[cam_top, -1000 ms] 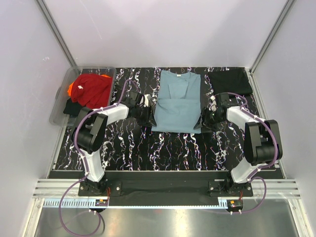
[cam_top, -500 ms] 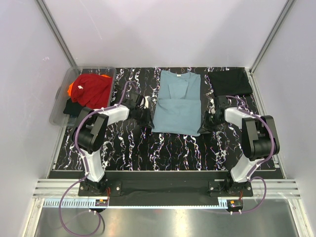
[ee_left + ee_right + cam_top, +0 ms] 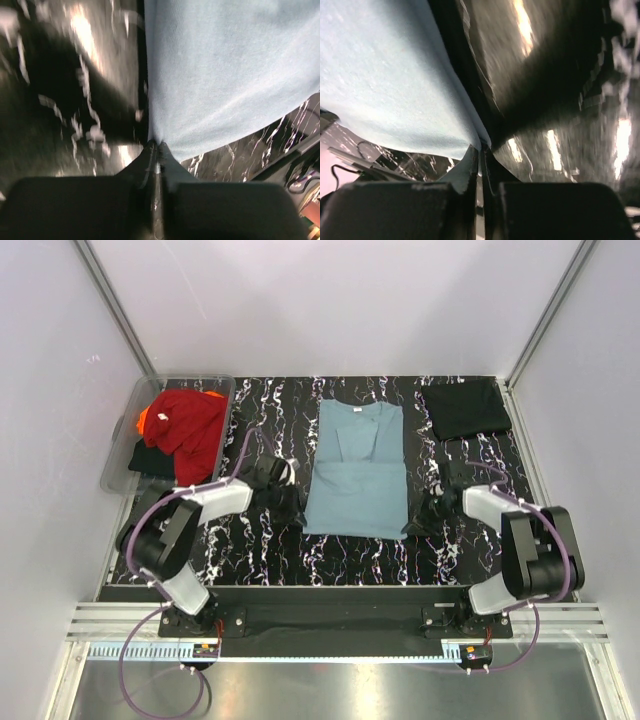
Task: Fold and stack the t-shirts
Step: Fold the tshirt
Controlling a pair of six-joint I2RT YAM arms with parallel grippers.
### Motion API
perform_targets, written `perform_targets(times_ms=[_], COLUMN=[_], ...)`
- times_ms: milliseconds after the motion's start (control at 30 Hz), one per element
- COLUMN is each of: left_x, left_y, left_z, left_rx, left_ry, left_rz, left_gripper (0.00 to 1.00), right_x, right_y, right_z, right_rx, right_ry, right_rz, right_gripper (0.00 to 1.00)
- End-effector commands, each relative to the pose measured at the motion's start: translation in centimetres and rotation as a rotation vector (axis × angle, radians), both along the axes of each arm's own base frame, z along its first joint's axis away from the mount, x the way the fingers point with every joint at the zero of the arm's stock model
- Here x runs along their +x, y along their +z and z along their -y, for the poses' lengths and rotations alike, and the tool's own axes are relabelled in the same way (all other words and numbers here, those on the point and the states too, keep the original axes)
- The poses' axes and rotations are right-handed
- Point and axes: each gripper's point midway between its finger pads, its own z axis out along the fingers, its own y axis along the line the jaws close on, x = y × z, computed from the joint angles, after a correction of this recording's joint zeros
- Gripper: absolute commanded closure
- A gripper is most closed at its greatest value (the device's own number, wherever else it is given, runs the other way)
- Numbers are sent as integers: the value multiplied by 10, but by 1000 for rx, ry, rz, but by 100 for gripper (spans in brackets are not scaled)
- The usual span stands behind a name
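Note:
A teal-blue t-shirt (image 3: 355,475) lies flat mid-table, sleeves folded in, collar away from the arms. My left gripper (image 3: 298,517) is shut on its near left hem corner; in the left wrist view the fingertips (image 3: 156,146) pinch the blue cloth (image 3: 225,70). My right gripper (image 3: 412,526) is shut on the near right hem corner, with the fabric (image 3: 395,80) caught between the tips (image 3: 481,148). A folded black t-shirt (image 3: 467,407) lies at the back right. Red (image 3: 190,420), orange (image 3: 145,420) and black (image 3: 150,457) t-shirts are heaped in the tub.
A clear plastic tub (image 3: 120,455) stands at the back left, partly off the black marbled mat (image 3: 350,555). Grey walls and metal rails close in the table on three sides. Purple cables loop along both arms.
Both grippers have closed on the teal shirt's near hem corners and pulled back toward the arm bases. The shirt has slid a little nearer with them.

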Motion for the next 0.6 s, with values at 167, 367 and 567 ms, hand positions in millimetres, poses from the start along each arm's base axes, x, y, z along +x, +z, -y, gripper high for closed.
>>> perform_targets(times_ms=[167, 367, 567], left_x=[-13, 17, 45], left_y=[14, 64, 72], left_z=[-19, 2, 34], left_rx=[74, 14, -23], left_ry=[67, 38, -9], left_rz=[55, 158, 195], left_gripper=[69, 65, 67], right_x=[-15, -2, 41], right_y=[18, 35, 67], right_z=[8, 35, 23], right_rx=[-34, -190, -145], right_ry=[-92, -130, -87], right_rz=[16, 60, 164], right_gripper=[72, 60, 68])
